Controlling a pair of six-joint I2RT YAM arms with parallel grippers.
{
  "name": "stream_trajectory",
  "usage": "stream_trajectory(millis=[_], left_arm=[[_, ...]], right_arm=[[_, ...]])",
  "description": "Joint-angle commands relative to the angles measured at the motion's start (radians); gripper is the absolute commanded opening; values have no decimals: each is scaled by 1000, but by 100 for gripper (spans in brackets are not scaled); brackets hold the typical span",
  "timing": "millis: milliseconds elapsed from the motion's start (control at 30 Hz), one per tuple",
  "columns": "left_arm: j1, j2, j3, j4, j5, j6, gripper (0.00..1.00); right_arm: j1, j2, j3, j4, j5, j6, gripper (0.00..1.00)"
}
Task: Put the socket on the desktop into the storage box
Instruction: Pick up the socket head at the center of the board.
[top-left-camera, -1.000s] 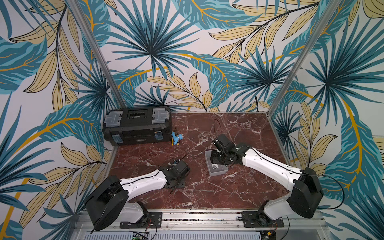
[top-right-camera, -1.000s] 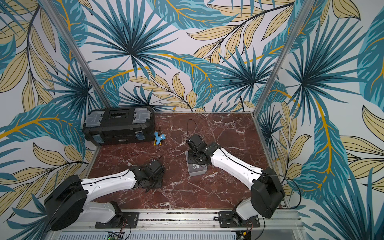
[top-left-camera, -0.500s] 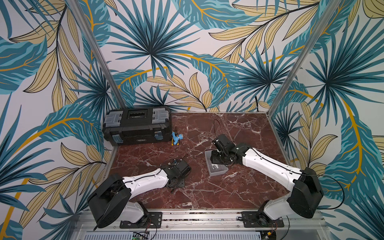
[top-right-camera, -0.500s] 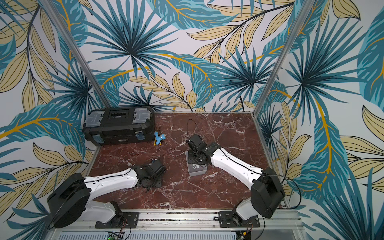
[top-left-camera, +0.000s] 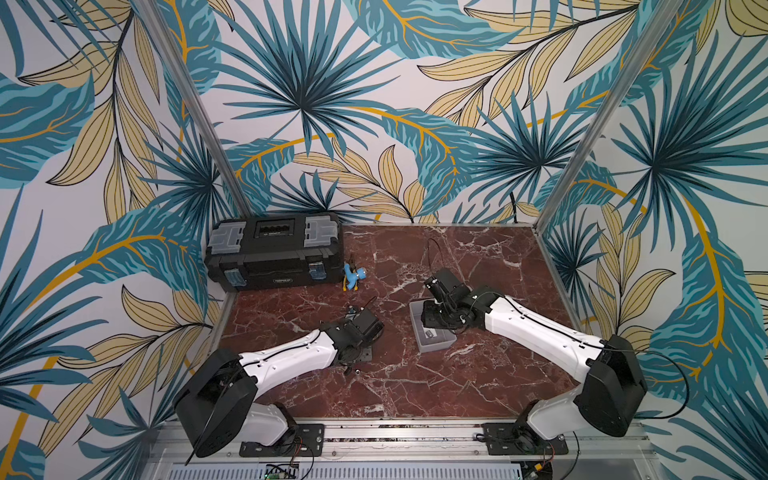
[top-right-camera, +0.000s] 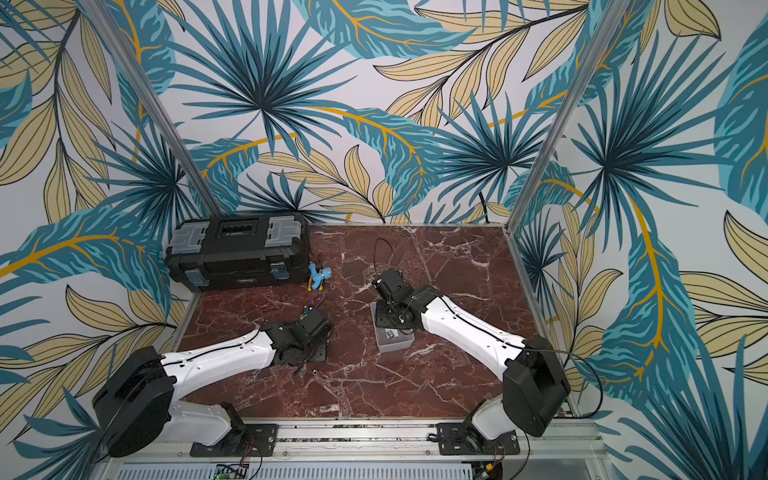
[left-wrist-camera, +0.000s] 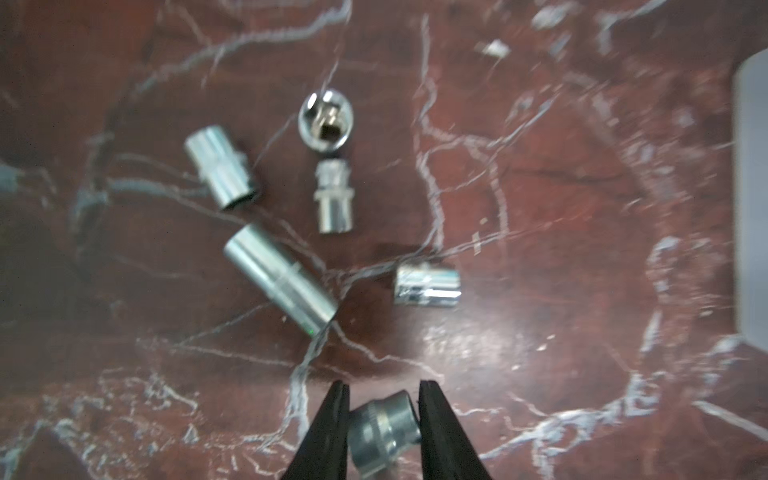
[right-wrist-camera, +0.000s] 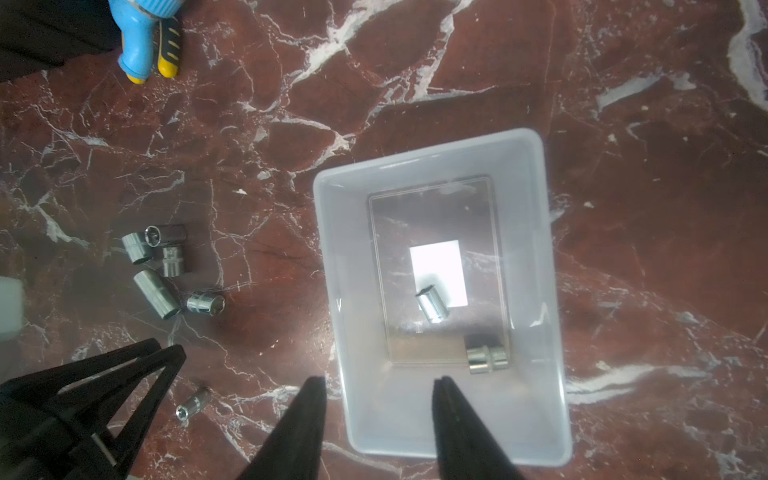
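Bench: we see a dark red-brown marble-patterned top with white veins, and both arms reach over it.
Left jaws: pressed in on a socket; in the left wrist view each black finger touches one side of it.
Pinched socket: a small metal one between the fingertips; we cannot tell whether it is clear of the bench.
Loose sockets: five lie in a cluster on the bench just ahead of the left jaws. Among them are an upright socket and a long socket on its side.
Stray socket: in the right wrist view a small one lies alone on the bench, near the left fingers.
Storage box: translucent grey-white, with a white label on its floor. In both top views the storage box stands on the bench, right of centre and apart from the cluster.
Boxed sockets: two lie on the box floor, one partly over the label and the other at the floor's edge.
Right jaws: spread and empty, hanging above one end of the storage box.
Toolbox: black with grey latches, lid down, at the far left corner of the bench.
Blue and yellow item: on the bench just beside the toolbox.
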Motion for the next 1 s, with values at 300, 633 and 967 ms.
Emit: stream_trajectory(millis=[300,633,967], left_arm=[[19,-129,43,416,285,60,0],[22,-172,-20,656,411,49,0],[23,-170,-55,694,409,80,0]], right_arm=[[5,-153,-95,113,-21,44,45],[-38,-130,-133,107,-25,46,45],[-163,-126,-72,-23,43,-60,56]])
